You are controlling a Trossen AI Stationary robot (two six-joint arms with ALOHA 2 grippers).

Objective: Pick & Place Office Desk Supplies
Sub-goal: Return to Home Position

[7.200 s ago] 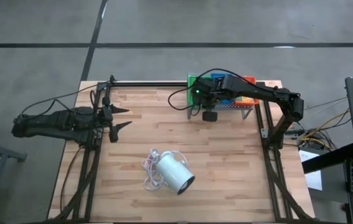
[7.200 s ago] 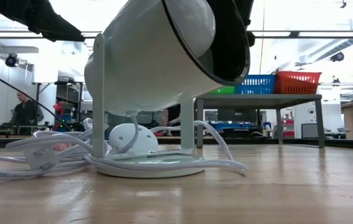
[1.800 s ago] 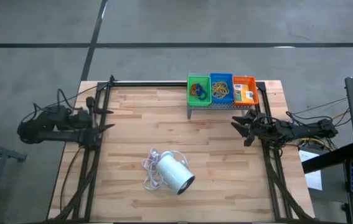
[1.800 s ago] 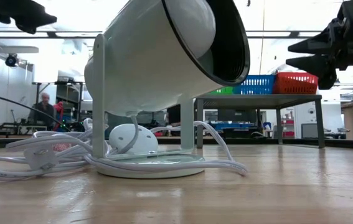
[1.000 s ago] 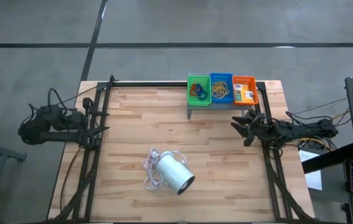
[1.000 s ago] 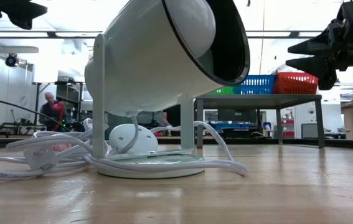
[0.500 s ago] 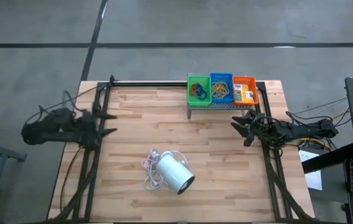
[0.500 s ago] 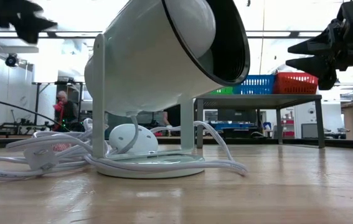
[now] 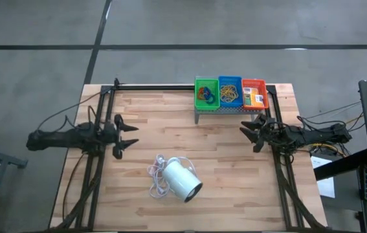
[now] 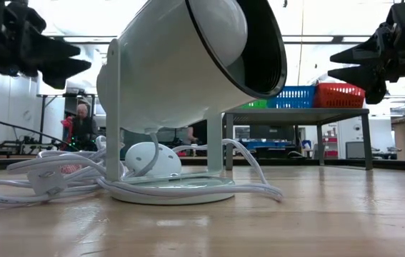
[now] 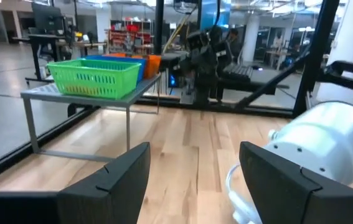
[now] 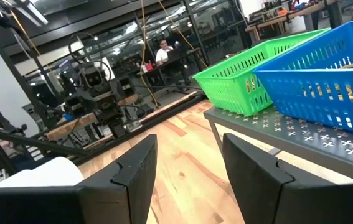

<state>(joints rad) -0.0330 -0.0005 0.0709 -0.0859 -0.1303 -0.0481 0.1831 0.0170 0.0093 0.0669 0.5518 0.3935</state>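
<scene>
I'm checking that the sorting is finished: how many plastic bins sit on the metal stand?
3, side by side on the grey stand at the table's far edge. In the high view, left to right: green bin, blue bin, orange bin. None looks hidden.

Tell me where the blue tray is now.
In the high view the blue tray sits on the grey stand at the back edge of the table, right of centre, between the green tray and the orange tray.

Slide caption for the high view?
Green bin, blue bin, orange bin on the stand; left fingers, right fingers open at table sides; lamp mid-table.
</scene>
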